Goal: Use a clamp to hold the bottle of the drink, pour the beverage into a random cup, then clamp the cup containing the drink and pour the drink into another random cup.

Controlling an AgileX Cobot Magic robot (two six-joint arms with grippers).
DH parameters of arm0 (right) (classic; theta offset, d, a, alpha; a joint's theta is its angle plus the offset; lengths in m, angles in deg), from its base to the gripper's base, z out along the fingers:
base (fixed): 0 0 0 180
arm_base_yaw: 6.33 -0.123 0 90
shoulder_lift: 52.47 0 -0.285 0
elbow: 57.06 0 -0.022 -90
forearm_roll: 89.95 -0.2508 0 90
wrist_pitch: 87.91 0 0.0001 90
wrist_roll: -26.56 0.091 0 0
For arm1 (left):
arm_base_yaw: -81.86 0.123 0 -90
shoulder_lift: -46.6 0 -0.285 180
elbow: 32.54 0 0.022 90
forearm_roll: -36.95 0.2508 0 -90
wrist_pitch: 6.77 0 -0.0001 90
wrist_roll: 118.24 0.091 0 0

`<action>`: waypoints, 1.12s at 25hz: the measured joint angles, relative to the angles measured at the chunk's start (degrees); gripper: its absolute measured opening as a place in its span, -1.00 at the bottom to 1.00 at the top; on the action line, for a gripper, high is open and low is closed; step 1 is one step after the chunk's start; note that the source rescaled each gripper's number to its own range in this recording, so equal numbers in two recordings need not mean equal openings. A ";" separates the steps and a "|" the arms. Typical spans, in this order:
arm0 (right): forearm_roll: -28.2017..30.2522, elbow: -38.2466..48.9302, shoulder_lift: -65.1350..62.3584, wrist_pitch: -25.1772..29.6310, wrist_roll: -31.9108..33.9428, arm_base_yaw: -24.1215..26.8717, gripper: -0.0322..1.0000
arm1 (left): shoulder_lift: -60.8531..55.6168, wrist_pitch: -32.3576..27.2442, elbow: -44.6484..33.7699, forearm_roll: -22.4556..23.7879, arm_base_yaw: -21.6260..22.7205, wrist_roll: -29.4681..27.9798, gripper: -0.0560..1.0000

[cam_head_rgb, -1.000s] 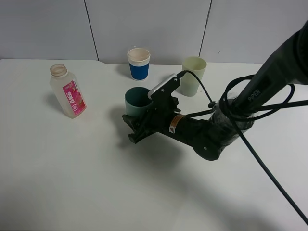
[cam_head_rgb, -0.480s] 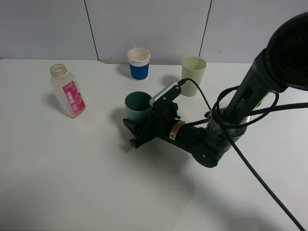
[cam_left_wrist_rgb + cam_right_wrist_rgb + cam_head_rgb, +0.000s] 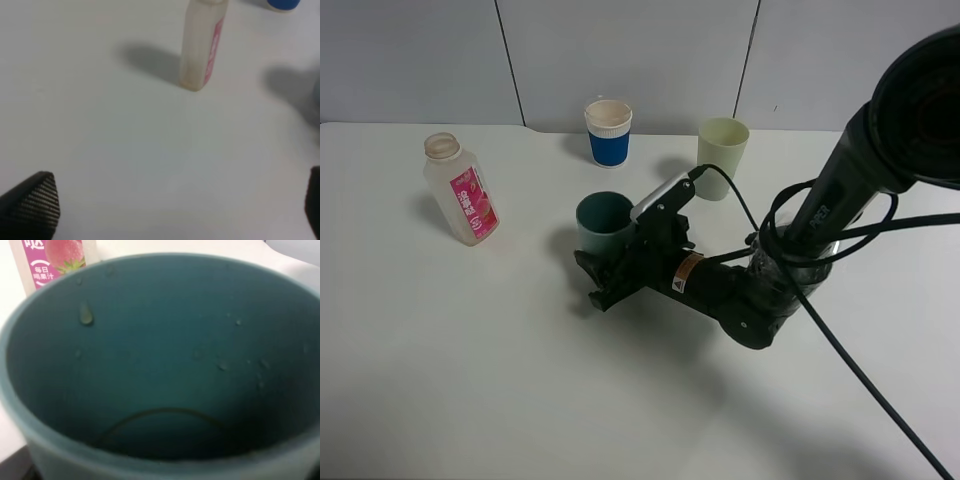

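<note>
The teal cup (image 3: 603,221) stands upright near the middle of the tabletop (image 3: 470,370), its long axis vertical, and the right gripper (image 3: 605,272) is set low against its near side, so the cup lies directly ahead of the fingers. In the right wrist view the cup's mouth (image 3: 160,365) fills the picture, with droplets on its inner wall; whether the fingers are clamped on the cup or parted from it cannot be told. The left gripper (image 3: 165,210) has its fingers wide apart over bare tabletop, with the bottle (image 3: 202,45) ahead of it. The right arm is judged much the nearer to the cup. The bottle (image 3: 460,190) carries a pink strawberry label with Chinese characters, too small to read surely. "PIPER" is read on the right arm (image 3: 860,170).
</note>
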 joint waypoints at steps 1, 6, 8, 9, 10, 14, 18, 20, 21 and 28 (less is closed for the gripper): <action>0.11 0.00 0.00 0.11 0.00 0.00 0.17 | 0.00 0.00 0.00 0.00 0.00 0.00 1.00; 0.11 0.00 -1.00 1.18 -0.05 0.00 0.93 | 0.00 0.00 0.00 0.00 0.00 -0.35 1.00; 0.11 0.00 -2.61 2.16 -0.05 0.00 0.96 | 0.00 0.00 0.00 0.00 0.00 -0.35 1.00; 0.11 0.00 -2.61 2.16 -0.05 0.00 0.96 | 0.00 0.00 0.00 0.00 0.00 -0.35 1.00; 0.11 0.00 -3.68 3.19 -0.05 0.00 0.98 | 0.00 0.00 0.00 0.00 0.00 -0.35 1.00; 0.07 0.11 -11.26 11.09 -0.05 0.00 0.99 | 0.00 0.00 0.00 0.00 0.00 -0.35 1.00; -1.70 0.22 -20.06 18.65 -0.20 0.00 1.00 | 0.00 0.00 0.00 0.00 0.00 0.00 1.00; -3.42 0.29 -24.43 21.63 -1.62 0.00 1.00 | 0.00 0.00 0.00 0.00 0.00 0.00 1.00; -3.96 0.29 -26.12 23.11 -2.71 0.00 1.00 | 0.00 0.00 0.00 0.00 0.00 0.00 1.00; -7.58 0.32 -35.83 31.67 -11.36 2.42 1.00 | 0.00 0.00 0.00 0.00 0.00 -0.35 1.00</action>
